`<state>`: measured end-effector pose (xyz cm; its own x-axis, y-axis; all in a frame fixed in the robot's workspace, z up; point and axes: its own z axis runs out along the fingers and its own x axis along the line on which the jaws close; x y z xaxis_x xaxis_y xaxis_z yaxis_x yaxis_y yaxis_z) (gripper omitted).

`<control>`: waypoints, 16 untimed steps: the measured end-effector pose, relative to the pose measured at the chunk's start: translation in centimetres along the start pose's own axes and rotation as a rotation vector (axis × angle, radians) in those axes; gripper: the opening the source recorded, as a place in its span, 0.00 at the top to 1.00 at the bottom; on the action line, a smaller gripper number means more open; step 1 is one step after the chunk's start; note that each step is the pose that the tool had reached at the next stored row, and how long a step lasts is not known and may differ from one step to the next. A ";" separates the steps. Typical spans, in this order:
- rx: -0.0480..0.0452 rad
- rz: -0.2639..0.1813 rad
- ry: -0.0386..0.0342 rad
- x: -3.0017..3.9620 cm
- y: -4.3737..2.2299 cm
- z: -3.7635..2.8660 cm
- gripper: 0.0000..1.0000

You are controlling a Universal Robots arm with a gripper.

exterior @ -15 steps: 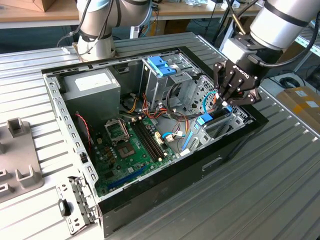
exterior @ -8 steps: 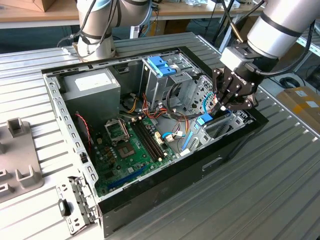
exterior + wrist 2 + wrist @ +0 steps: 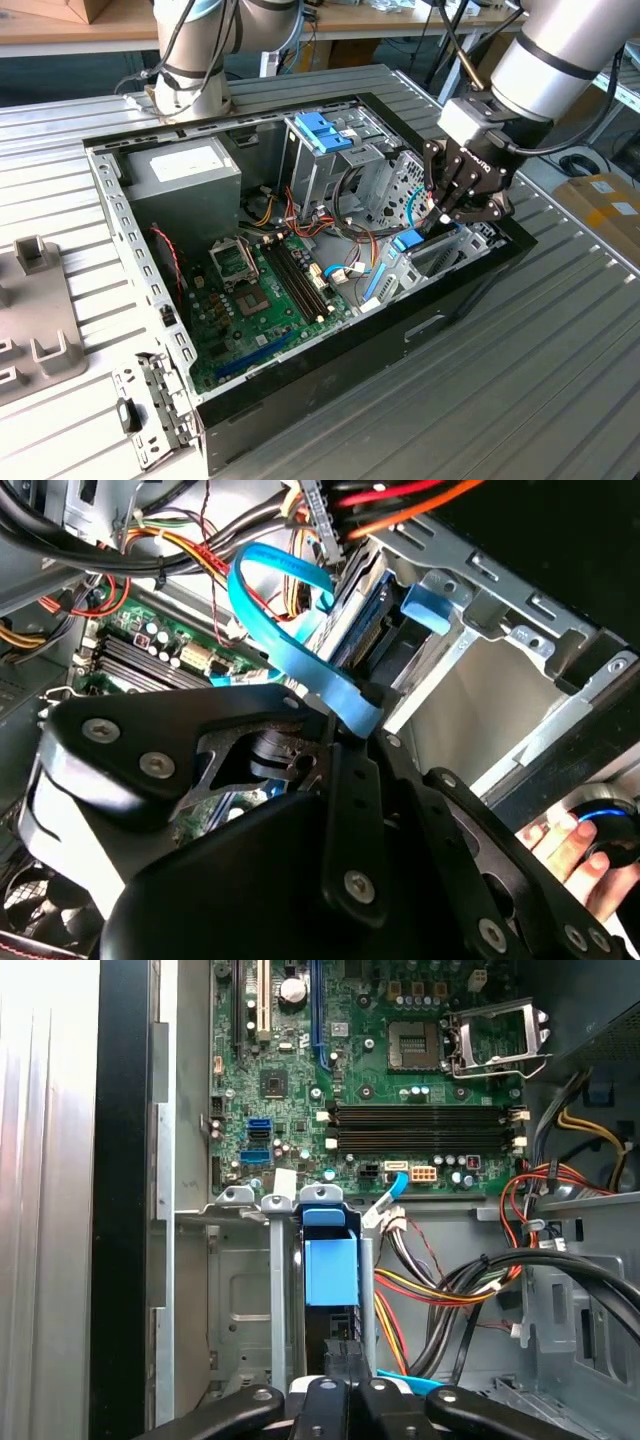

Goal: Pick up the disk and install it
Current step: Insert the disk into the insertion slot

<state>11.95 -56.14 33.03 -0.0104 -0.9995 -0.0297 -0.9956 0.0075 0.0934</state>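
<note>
Your claw (image 3: 452, 212) hung low over the drive bay at the exterior view's right end of the open computer case (image 3: 470, 285), and its fingers were together. Just beneath it, you had the disk (image 3: 330, 1272) standing on edge in a metal slot of the bay, its light-blue frame uppermost. Beyond lay the green motherboard (image 3: 262, 290), then the grey power supply (image 3: 185, 180).
</note>
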 end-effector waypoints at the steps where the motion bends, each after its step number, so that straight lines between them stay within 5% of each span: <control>1: 0.0000 0.000 -0.0008 -0.01 0.00 -0.11 0.90; 8: -0.0001 0.000 0.0002 -0.07 0.10 -2.30 0.90; 16: -0.0080 0.000 0.0003 -0.06 -0.78 -2.82 0.90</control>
<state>12.99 -56.17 35.76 -0.0105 -0.9995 -0.0294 -0.9948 0.0075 0.1014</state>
